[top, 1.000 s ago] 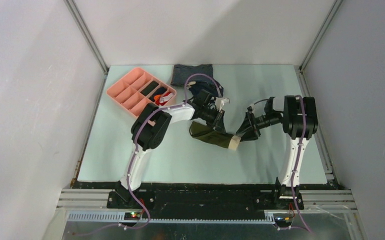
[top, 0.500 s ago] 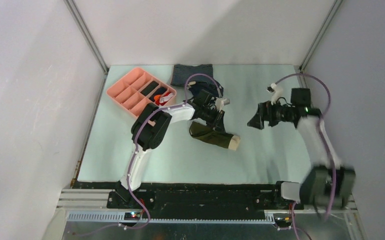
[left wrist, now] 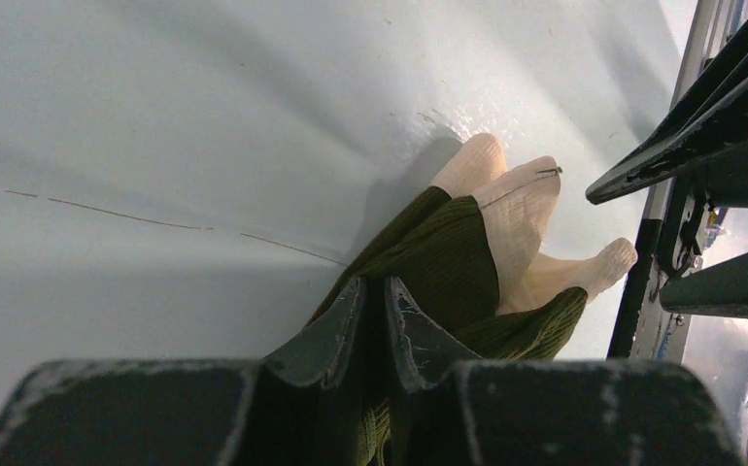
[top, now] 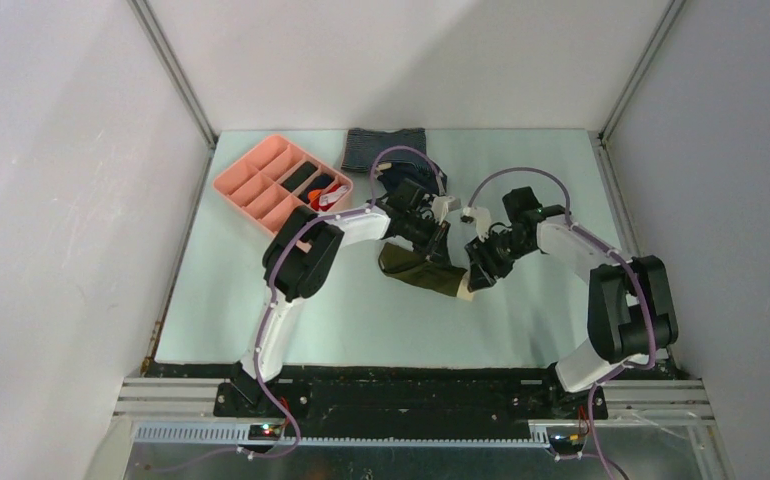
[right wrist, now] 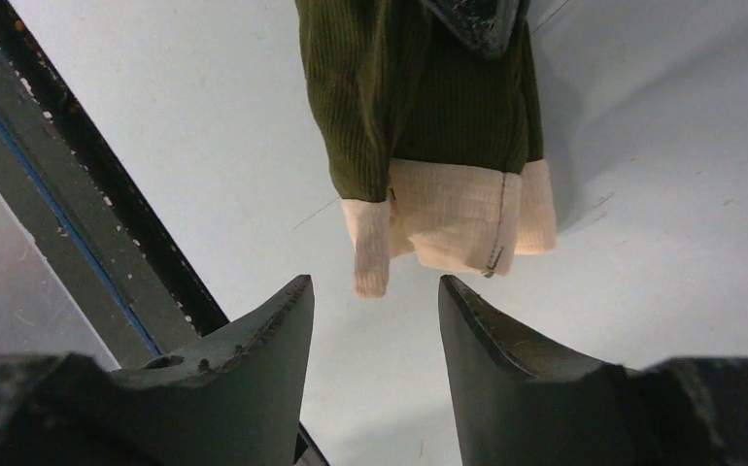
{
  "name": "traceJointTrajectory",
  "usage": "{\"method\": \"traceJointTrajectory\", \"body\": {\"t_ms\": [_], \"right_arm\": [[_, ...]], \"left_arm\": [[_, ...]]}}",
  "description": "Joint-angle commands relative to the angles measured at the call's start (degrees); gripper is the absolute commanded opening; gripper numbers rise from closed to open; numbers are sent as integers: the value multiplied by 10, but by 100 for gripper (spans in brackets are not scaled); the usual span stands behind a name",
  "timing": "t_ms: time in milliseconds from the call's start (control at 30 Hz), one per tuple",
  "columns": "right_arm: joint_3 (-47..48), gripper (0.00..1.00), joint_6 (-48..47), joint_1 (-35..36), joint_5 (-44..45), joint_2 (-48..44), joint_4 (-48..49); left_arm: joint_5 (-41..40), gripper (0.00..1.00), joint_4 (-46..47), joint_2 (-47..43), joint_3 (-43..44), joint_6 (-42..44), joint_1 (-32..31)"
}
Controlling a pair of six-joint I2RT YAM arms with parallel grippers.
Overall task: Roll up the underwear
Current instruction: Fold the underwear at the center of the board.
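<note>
The underwear (top: 413,270) is a dark olive-green ribbed cloth with a cream band at its right end, lying bunched in the middle of the table. My left gripper (top: 438,249) is shut on its green part; in the left wrist view the fingers (left wrist: 378,283) pinch the cloth (left wrist: 448,257) between them. My right gripper (top: 478,272) is open and empty just right of the cream end. In the right wrist view its fingertips (right wrist: 375,282) stand a little short of the cream band, with the underwear (right wrist: 419,107) ahead.
A pink compartment tray (top: 251,180) holding small items sits at the back left. A blue-grey striped garment (top: 386,148) and a navy garment (top: 423,178) lie at the back, behind the left arm. The table's black frame edge (right wrist: 79,184) shows beside the right gripper.
The right arm swung up and away to the right half a second ago, then came back down to the cream end of the underwear. The left gripper stayed shut on the cloth.
</note>
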Motion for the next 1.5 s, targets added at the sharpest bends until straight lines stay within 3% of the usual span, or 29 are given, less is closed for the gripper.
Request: {"method": "traceJointTrajectory", "body": {"t_ms": [0,433,700,1067,1300,1467], "right_arm": [[40,52,-9,7,21,2,-13],[79,42,-47,20,-7,76,-64],[104,12,-28,1,-19,103,-64],[163,4,29,-39,-6,202,-96],[188,4,91,-37,7,237,-78],[220,6,138,-24,46,260,-83]], "left_arm": [[-12,19,-21,0,16,25,1],[-11,19,-22,5,24,19,1],[-7,20,-20,5,24,16,4],[-5,21,-8,5,27,2,4],[-32,42,17,-42,25,-30,13],[-24,48,113,-109,-28,-118,26]]}}
